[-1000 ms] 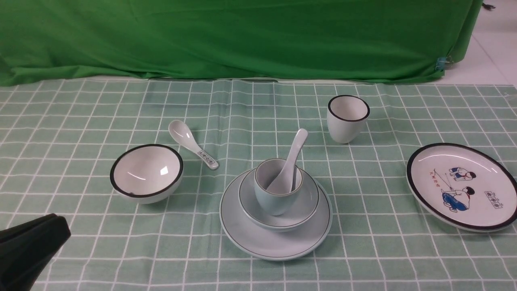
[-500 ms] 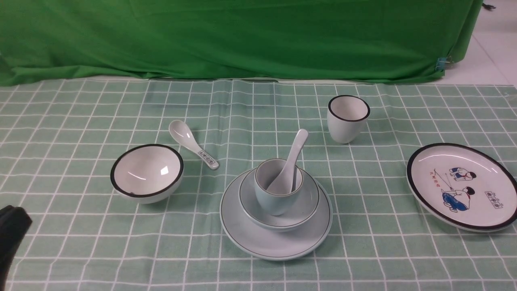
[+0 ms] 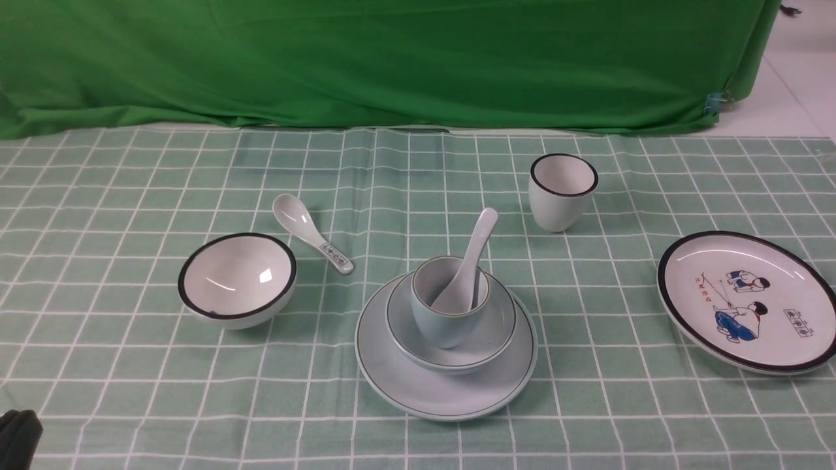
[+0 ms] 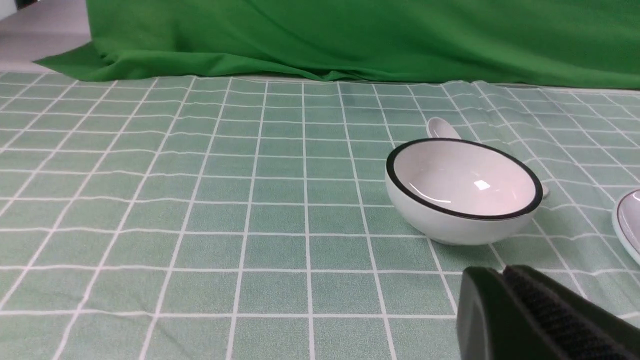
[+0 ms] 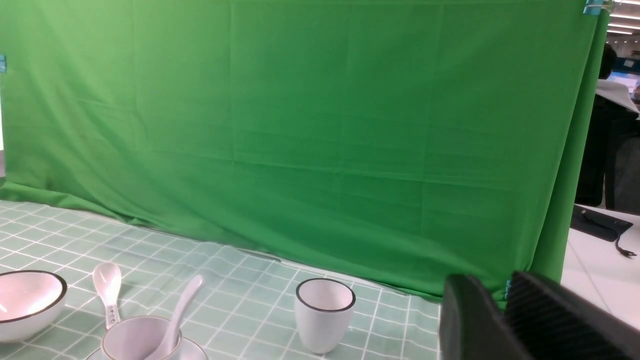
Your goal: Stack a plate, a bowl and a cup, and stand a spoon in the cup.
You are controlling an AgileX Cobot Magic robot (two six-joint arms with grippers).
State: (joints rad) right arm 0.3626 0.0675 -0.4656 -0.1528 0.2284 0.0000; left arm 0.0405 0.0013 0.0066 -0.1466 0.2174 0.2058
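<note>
Spoon [image 3: 471,261] in cup [image 3: 448,301], front view only whole

Checked tablecloth [image 3: 130,196], plate [image 3: 450,391], white bowl [image 3: 237,279], patterned spoon [image 3: 312,240], white cup [image 3: 562,191], cartoon plate [image 3: 748,300]

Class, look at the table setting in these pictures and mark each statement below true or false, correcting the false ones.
1. The cup stands in the bowl, which sits on the plate. True.
2. The spoon lies flat on the tablecloth. False: it stands in the cup, handle leaning up and out.
3. The black-rimmed bowl holds a spoon. False: it is empty; the patterned spoon lies on the cloth behind it.
4. The cartoon plate lies on the right side, apart from the stack. True.
5. The left gripper holds the black-rimmed cup. False: its jaws are shut on nothing.
</note>
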